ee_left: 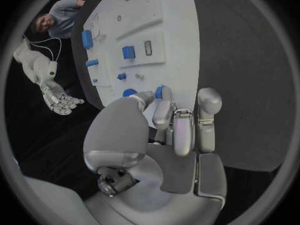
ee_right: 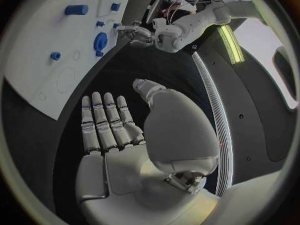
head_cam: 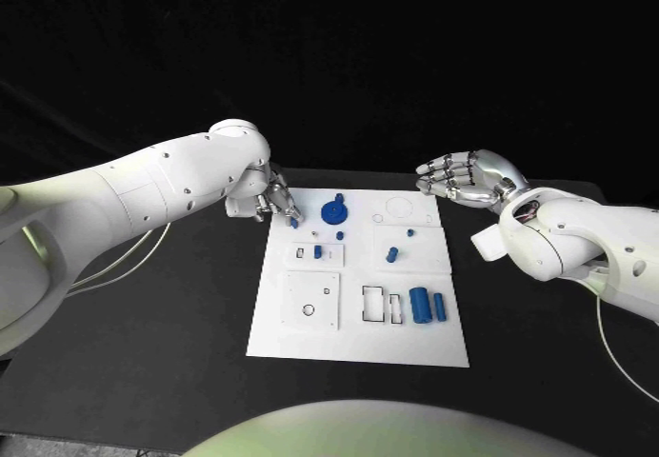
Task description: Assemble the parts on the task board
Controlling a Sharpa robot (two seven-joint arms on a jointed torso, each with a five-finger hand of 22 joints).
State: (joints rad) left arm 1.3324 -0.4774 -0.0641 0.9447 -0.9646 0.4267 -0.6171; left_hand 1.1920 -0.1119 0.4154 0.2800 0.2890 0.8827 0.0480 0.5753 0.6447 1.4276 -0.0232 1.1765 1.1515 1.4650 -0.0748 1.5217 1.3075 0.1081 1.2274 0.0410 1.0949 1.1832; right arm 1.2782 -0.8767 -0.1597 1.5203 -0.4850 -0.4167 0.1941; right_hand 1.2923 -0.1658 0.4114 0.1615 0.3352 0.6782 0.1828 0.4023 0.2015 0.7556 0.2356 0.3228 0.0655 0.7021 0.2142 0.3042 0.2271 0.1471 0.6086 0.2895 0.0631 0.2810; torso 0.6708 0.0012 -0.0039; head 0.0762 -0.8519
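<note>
The white task board [head_cam: 360, 328] lies in the middle of the black table. My left hand [head_cam: 269, 202] hangs over the board's far left corner and is closing on a small blue part [head_cam: 295, 224] between thumb and fingertip; the left wrist view shows that part [ee_left: 160, 91] at the fingertips [ee_left: 164, 110]. Just right of it a large round blue part [head_cam: 334, 208] sits on the board. My right hand [head_cam: 469, 177] hovers beyond the board's far right corner, fingers spread, holding nothing; its palm [ee_right: 115, 135] is bare in the right wrist view.
Further blue parts sit on the board: a small peg [head_cam: 317, 251], a short piece [head_cam: 393, 254], a thick cylinder [head_cam: 419, 305] and a thinner one [head_cam: 440, 306]. Outlined recesses [head_cam: 373, 303] lie on the near half. Black table [head_cam: 151, 362] surrounds the board.
</note>
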